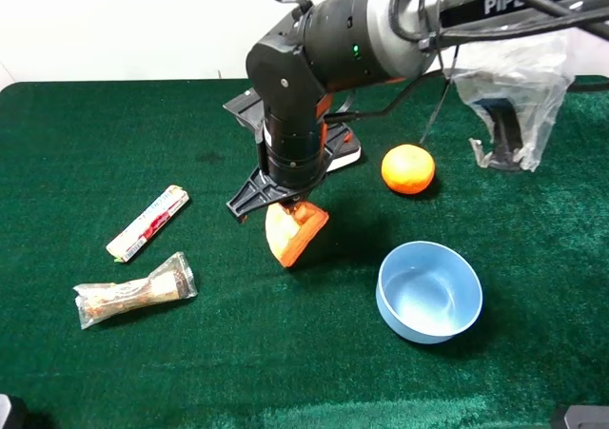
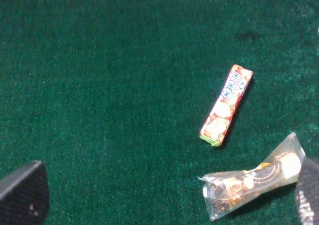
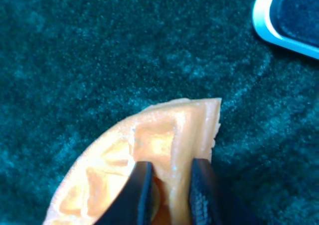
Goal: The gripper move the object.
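The orange-tan waffle wedge (image 1: 292, 231) hangs from my right gripper (image 1: 288, 205) over the middle of the green table, its tip close to the cloth. In the right wrist view the two black fingers (image 3: 141, 192) pinch the wedge (image 3: 164, 135) near its edge, with the dimpled face showing. My right arm reaches across from the upper right. My left gripper (image 2: 164, 195) shows only as two dark fingertips at the frame corners, wide apart and empty, above the table's left part. It is out of the high view.
A light blue bowl (image 1: 429, 290) stands right of the wedge, its rim also in the right wrist view (image 3: 279, 23). A round orange fruit (image 1: 408, 168) lies behind. A candy stick (image 1: 148, 223) and a wrapped snack (image 1: 136, 292) lie at the left. A plastic bag (image 1: 514, 87) hangs from my right arm at the back right.
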Tool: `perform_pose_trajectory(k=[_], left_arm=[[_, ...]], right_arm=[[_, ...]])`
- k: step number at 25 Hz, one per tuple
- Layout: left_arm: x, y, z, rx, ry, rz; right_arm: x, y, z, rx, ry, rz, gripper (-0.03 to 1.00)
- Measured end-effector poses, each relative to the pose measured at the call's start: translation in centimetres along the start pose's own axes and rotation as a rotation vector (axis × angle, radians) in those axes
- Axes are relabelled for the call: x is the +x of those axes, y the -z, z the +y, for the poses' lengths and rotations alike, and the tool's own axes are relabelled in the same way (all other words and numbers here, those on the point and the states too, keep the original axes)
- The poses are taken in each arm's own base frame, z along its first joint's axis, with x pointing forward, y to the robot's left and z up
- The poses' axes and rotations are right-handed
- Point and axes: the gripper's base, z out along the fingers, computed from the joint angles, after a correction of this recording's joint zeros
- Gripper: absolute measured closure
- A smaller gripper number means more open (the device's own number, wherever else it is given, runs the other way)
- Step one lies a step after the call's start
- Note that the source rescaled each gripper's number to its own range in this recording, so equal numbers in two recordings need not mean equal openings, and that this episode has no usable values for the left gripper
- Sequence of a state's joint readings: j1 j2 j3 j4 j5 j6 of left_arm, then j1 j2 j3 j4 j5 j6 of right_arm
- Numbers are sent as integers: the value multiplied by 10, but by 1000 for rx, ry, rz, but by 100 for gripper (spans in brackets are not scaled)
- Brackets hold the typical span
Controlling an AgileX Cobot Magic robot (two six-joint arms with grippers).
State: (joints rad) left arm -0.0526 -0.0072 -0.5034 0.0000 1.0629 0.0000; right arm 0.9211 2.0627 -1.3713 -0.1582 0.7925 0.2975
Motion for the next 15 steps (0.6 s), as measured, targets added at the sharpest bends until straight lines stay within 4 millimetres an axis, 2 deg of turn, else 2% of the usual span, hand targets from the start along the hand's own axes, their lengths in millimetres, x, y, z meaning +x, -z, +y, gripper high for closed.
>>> perform_pose_trajectory(k=[2,5,15], left_arm=[[0,0,0,0,0,0],[0,0,0,0,0,0],[0,0,0,0,0,0]], right_arm=[[0,3,-1,5,3,0,77],[0,11,-2,12,10,-12,96],[1,38,-9,41,23,-37,97]])
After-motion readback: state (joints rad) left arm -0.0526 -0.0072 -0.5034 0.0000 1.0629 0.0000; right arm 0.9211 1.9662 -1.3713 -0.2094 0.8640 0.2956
